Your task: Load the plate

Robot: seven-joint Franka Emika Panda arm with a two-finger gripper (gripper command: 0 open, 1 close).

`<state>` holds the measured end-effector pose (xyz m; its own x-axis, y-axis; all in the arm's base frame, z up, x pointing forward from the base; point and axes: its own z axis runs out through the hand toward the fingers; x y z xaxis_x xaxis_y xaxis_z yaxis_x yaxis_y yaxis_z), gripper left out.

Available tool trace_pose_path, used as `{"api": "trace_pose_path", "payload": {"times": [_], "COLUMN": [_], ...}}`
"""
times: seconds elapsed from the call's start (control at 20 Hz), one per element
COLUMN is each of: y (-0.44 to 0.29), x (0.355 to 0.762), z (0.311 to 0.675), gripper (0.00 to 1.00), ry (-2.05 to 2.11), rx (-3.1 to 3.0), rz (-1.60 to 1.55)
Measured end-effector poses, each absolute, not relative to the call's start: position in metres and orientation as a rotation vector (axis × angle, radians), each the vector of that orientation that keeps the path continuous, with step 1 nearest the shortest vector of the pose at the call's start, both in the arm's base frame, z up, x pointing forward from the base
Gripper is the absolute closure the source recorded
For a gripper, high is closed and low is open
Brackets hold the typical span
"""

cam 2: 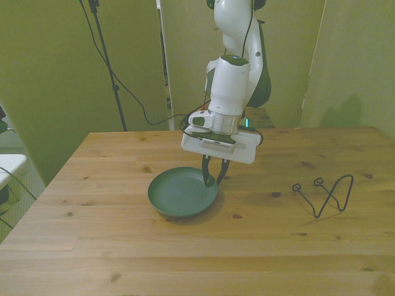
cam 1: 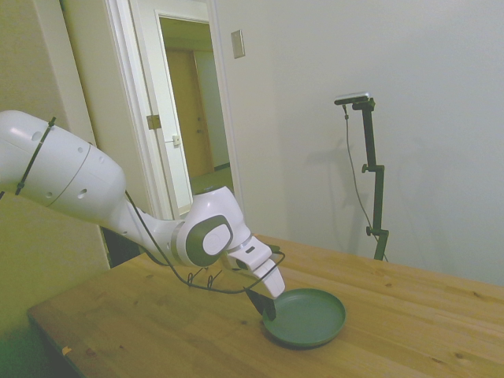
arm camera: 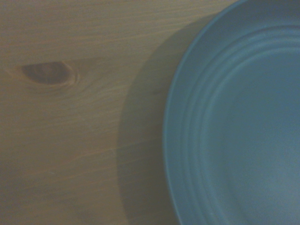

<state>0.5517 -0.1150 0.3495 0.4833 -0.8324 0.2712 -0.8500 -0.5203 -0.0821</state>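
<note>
the plate (cam 2: 179, 196) sits flat on the bench (cam 2: 92, 246), a little toward the front view's left of middle, and it holds nothing. the pincer (cam 2: 212, 180) is down at its rim, at about two o'clock on the plate as the front view shows it, with the two dark fingers drawn close together on either side of the raised edge. from here it looks as though they are pinching the rim, though i can't make out the actual contact. in the side view the pincer (cam 1: 268, 309) meets the plate (cam 1: 311, 319) at the edge nearest the arm. the wrist view shows only a curve of the plate (arm camera: 234, 131) with its faint rings, beside bare wood with a dark knot.

my reading of the task: the grip on the plate seems just made, and the plate has not left the bench. lifting it and carrying it to wherever it gets loaded is all still ahead. a rack or holder is clearly in view; the only other thing is this bent wire piece (cam 2: 324, 194), well off at three o'clock from the plate.

no brand, label or writing can be read anywhere.
</note>
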Motion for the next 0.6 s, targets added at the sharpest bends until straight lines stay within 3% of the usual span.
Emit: {"api": "trace_pose_path", "payload": {"times": [0.6], "y": [-0.1162], "x": [0.5524], "z": [0.3565], "gripper": [1.00], "ry": [-1.537], "rx": [2.677], "rz": [0.427]}}
